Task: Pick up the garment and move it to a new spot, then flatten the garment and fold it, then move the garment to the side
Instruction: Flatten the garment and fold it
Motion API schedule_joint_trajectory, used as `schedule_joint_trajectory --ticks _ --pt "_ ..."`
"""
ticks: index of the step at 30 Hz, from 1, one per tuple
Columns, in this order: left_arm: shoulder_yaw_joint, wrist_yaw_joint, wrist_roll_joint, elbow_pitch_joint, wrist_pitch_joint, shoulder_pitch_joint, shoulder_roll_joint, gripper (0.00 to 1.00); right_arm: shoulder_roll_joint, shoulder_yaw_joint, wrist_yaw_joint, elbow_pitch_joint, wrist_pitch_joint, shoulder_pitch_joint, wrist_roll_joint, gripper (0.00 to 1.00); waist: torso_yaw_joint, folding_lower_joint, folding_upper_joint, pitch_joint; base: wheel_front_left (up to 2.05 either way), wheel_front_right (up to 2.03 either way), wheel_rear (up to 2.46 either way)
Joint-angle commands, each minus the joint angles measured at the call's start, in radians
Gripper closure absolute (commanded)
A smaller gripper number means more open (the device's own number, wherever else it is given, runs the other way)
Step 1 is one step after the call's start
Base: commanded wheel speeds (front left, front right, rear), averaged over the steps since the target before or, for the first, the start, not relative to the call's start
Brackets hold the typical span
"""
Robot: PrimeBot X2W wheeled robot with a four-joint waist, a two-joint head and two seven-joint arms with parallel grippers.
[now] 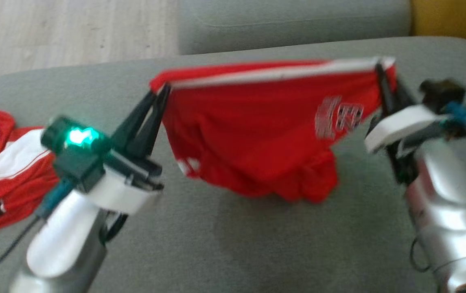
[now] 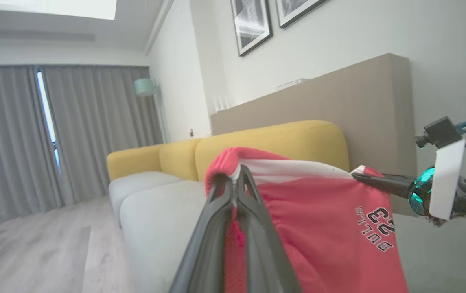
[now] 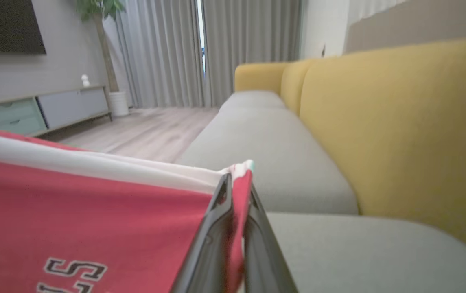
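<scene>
— Where are we with the task?

— I have the garment [image 1: 257, 134] in the air, above the grey seat of the sofa [image 1: 237, 244]. It hangs between my 2 claws. Its lowest part is either just above the seat or touching it; I cannot tell which.

— Do both claws have it?

— Yes. The left claw [image 1: 164, 90] is closed on 1 end of the white band [image 1: 273, 73] at the top. The right claw [image 1: 379, 69] is closed on the other end. In each wrist view I see red cloth pinched in that claw. The band is stretched almost straight between them.

— So what is done?

— I judge that the picking up is done and the move to a new spot is in progress. The garment is not laid down, so it is not flat and not folded.

— And what remains?

— Most of it: to lay it on the seat, flatten it, fold it, then move it to the side. On my left a red and white heap [image 1: 9, 171] lies on the seat, well apart from the garment. I think the middle of the seat is the place for the folding.
</scene>
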Motion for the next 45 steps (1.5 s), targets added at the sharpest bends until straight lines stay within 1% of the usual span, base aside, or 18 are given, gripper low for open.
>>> schedule_joint_trajectory --ticks 1,4,8,12,14,16,18,21,23,25,28,30,33,36,38,40,43,45 --pt "0.026 0.002 -0.012 -0.040 -0.005 -0.073 0.039 1.00 -0.024 0.005 -0.001 -0.066 -0.011 -0.055 0.016 1.00 -0.025 0.0000 0.0000 -0.002 0.00 0.00 0.00" --pt "-0.021 0.002 -0.046 -0.064 -0.005 -0.150 0.059 1.00 -0.073 0.010 -0.001 -0.193 0.018 -0.056 0.048 1.00 -0.047 0.0000 0.0000 -0.013 0.00 0.00 0.00" --pt "-0.073 0.002 -0.111 -0.104 -0.002 -0.226 0.094 1.00 -0.127 -0.004 -0.001 -0.393 0.089 -0.040 0.094 1.00 -0.064 0.0000 0.0000 -0.026 0.00 0.00 0.00" --pt "-0.082 0.002 -0.184 -0.155 0.023 -0.303 0.123 1.00 -0.171 -0.020 -0.001 -0.594 0.185 -0.021 0.132 1.00 -0.065 0.0000 0.0000 -0.026 0.00 0.00 0.00" --pt "-0.087 0.002 -0.212 -0.167 0.042 -0.340 0.135 1.00 -0.185 -0.030 -0.001 -0.661 0.231 -0.022 0.157 1.00 -0.064 0.0000 0.0000 -0.026 0.00 0.00 0.00" --pt "-0.098 0.002 -0.239 -0.167 0.063 -0.377 0.144 1.00 -0.199 -0.036 -0.001 -0.698 0.270 -0.031 0.174 1.00 -0.061 0.0000 0.0000 -0.018 0.00 0.00 0.00" --pt "-0.118 0.002 -0.285 -0.151 0.097 -0.414 0.148 1.00 -0.207 -0.033 -0.001 -0.703 0.301 -0.049 0.198 1.00 -0.056 0.0000 0.0000 0.001 0.00 0.00 0.00" --pt "-0.158 0.002 -0.371 -0.108 0.140 -0.486 0.157 1.00 -0.224 -0.004 -0.001 -0.666 0.324 -0.098 0.216 1.00 -0.048 0.0000 0.0000 0.049 0.00 0.00 0.00" --pt "-0.179 0.002 -0.421 -0.065 0.151 -0.542 0.167 1.00 -0.224 0.010 -0.001 -0.624 0.318 -0.144 0.224 1.00 -0.042 0.0000 0.0000 0.092 0.00 0.00 0.00" --pt "-0.187 0.002 -0.435 -0.036 0.150 -0.573 0.171 1.00 -0.224 0.018 -0.001 -0.599 0.308 -0.171 0.228 1.00 -0.039 0.0000 0.0000 0.115 0.00 0.00 0.00" --pt "-0.226 0.002 -0.428 0.071 0.116 -0.677 0.172 1.00 -0.242 0.063 -0.001 -0.527 0.241 -0.251 0.212 1.00 -0.018 0.0000 0.0000 0.186 0.00 0.00 0.00" --pt "-0.249 0.002 -0.417 0.148 0.074 -0.749 0.152 1.00 -0.251 0.077 -0.001 -0.482 0.196 -0.300 0.205 1.00 -0.002 0.0000 0.0000 0.229 0.00 0.00 0.00" --pt "-0.257 0.002 -0.393 0.248 0.019 -0.859 0.116 1.00 -0.268 0.079 -0.001 -0.430 0.105 -0.390 0.177 1.00 0.013 0.0000 0.0000 0.281 0.00 0.00 0.00" --pt "-0.256 0.002 -0.376 0.303 -0.002 -0.925 0.080 1.00 -0.281 0.072 -0.001 -0.390 0.020 -0.453 0.132 1.00 0.028 0.0000 0.0000 0.313 0.00 0.00 0.00" --pt "-0.249 0.002 -0.363 0.299 -0.004 -0.926 0.065 1.00 -0.280 0.072 -0.001 -0.375 -0.006 -0.470 0.124 1.00 0.034 0.0000 0.0000 0.328 0.00 0.00 0.00" --pt "-0.240 0.002 -0.344 0.278 -0.005 -0.891 0.065 1.00 -0.283 0.079 -0.001 -0.375 -0.025 -0.468 0.108 1.00 0.038 0.0000 0.0000 0.343 0.00 0.00 0.00" --pt "-0.209 0.002 -0.330 0.239 -0.005 -0.793 0.069 1.00 -0.285 0.089 -0.001 -0.369 -0.038 -0.432 0.104 1.00 0.042 0.0000 0.0000 0.356 0.00 0.00 0.00" --pt "-0.194 0.002 -0.335 0.207 -0.005 -0.712 0.068 1.00 -0.285 0.068 -0.001 -0.382 -0.041 -0.386 0.110 1.00 0.048 0.0000 0.0000 0.362 0.00 0.00 0.00"
